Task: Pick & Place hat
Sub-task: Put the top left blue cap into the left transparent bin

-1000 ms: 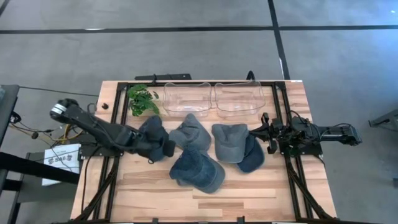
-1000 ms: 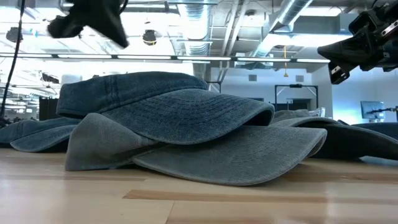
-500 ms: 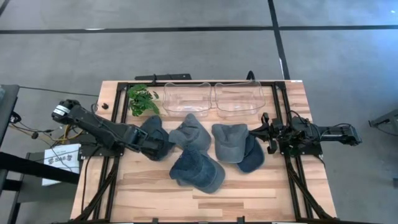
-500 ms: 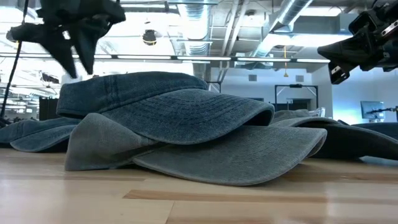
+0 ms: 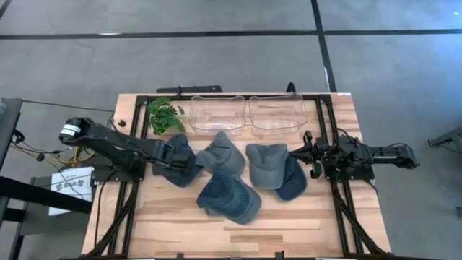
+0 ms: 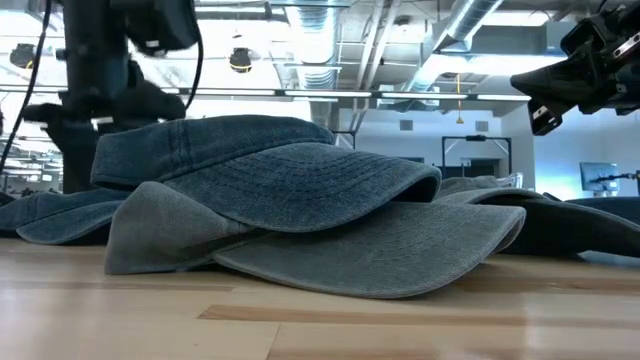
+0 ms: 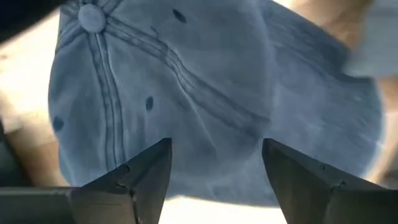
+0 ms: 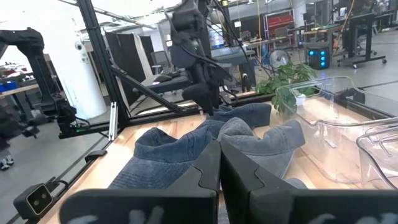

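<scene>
Several denim hats lie on the wooden table. The dark blue hat (image 5: 182, 165) is at the left, and its crown with the top button (image 7: 92, 17) fills the left wrist view. My left gripper (image 5: 177, 154) (image 7: 217, 168) stands open over that crown, fingers pointing down, one on either side of its middle. In the low view it (image 6: 80, 130) shows behind the front denim hat (image 6: 270, 170). My right gripper (image 5: 309, 155) (image 8: 219, 162) is shut and holds nothing. It hovers at the table's right, beside the grey hat (image 5: 266, 165).
Two clear plastic bins (image 5: 216, 115) (image 5: 278, 114) stand at the far edge, with a small green plant (image 5: 166, 115) to their left. A grey-blue hat (image 5: 220, 155), a denim hat (image 5: 231, 198) and a navy hat (image 5: 294, 182) lie mid-table. Bare wood (image 5: 238, 238) runs along the near edge.
My left gripper has gone down and a little toward the table's far left, coming over the dark blue hat's crown. It has tipped from slanting to pointing down and has opened. The hats and my right arm have kept still.
</scene>
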### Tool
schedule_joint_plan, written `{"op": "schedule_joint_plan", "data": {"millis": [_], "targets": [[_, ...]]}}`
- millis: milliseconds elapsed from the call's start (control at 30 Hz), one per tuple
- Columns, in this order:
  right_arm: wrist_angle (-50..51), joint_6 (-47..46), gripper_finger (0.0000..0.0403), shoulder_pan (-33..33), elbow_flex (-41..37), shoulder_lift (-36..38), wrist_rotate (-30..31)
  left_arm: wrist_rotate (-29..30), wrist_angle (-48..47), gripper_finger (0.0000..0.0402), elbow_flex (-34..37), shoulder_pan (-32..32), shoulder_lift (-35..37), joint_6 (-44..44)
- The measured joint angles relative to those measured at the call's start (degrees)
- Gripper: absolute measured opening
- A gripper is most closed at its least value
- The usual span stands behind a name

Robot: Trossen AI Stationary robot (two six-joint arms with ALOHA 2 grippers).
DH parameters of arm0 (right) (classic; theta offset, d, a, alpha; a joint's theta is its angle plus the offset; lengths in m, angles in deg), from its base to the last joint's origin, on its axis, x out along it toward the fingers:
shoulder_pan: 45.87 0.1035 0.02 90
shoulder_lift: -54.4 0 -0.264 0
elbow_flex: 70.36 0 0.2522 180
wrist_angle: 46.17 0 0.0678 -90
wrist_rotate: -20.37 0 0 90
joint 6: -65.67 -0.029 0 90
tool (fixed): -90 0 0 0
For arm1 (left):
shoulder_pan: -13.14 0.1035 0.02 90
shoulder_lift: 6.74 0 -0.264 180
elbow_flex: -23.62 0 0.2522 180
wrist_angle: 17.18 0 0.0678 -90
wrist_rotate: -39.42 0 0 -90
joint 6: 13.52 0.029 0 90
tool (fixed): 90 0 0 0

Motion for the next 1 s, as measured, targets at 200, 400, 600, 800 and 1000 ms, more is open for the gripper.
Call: {"op": "schedule_joint_plan", "data": {"millis": [200,400,600,800,1000], "targets": [[0.0,0.0,0.0,0.0,0.01,-0.02,0.0,-0.38,5.17,0.0216,4.4,3.72,0.12,6.5],[0.02,0.0,0.0,0.02,0.01,-0.01,0.0,-0.88,8.27,0.0102,5.64,4.32,0.13,8.62],[0.02,0.0,0.0,0.01,-0.01,-0.02,0.0,-0.2,4.76,0.0007,0.56,3.27,0.04,13.37],[0.02,0.0,0.0,0.0,0.01,0.01,0.0,3.21,-12.31,0.0002,-11.77,-0.3,0.02,11.69],[-0.01,0.0,0.0,0.01,-0.01,0.01,0.0,8.34,-27.05,0.0001,-26.06,-4.05,0.02,9.82]]}}
